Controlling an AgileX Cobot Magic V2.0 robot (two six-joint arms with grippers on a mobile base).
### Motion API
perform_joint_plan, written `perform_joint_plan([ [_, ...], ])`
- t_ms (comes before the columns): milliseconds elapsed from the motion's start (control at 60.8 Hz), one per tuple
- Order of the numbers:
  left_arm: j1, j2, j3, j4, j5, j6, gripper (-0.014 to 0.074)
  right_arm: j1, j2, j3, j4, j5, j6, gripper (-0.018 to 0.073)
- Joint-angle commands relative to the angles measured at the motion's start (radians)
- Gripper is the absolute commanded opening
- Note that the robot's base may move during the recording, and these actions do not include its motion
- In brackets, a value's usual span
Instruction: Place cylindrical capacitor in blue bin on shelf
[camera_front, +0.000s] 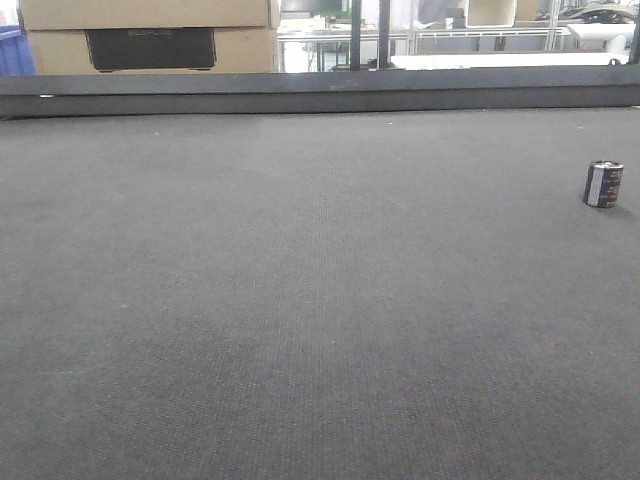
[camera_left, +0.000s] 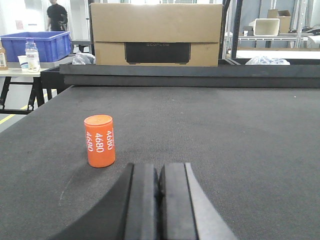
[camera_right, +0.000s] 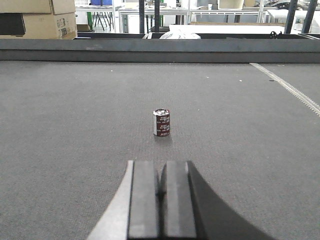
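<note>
Jaws of the right arm: pressed together, nothing between them, low at the near centre of the right wrist view. Straight ahead of them, apart with bare mat between, stands the cylindrical capacitor on the desk. It is upright, long axis vertical, silvery rim on top, pale stripe facing the camera. Jaws of the left arm: also together and empty. Ahead and to their left stands an orange cylinder printed 4680, upright too; no capacitor shows in that view. In the front view the capacitor sits at the far right of the mat. Judgement: the right arm is the nearer one, and a straight forward reach with the jaws opened about the vertical sleeve suits it. Count: one capacitor, one orange cylinder, two sets of jaws. Beyond the desk's raised far rail: a cardboard carton, and off left one blue bin on a separate stand. Whether that is the target bin I cannot tell; no steel shelf is clearly made out.
</note>
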Motion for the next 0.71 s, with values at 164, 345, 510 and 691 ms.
perform_joint_plan([
  [164, -0.007, -0.006, -0.001, -0.003, -0.029, -0.010, -0.0111, 0.004, -0.003, 0.001, 0.006, -0.025, 0.000, -0.0143],
  [345, -0.007, -0.006, -0.001, -0.003, -0.062, -0.010, -0.0111, 0.004, -0.003, 0.001, 0.006, -0.025, 0.000, -0.0143],
  [510, -0.007, -0.006, -0.001, -0.003, -0.082, -0.010, -0.0111, 0.004, -0.003, 0.001, 0.006, -0.025, 0.000, -0.0143],
  [691, -0.007, -0.006, -0.001, -0.003, -0.111, -0.010, -0.0111, 0.004, -0.003, 0.001, 0.006, -0.097, 0.000, -0.0143],
])
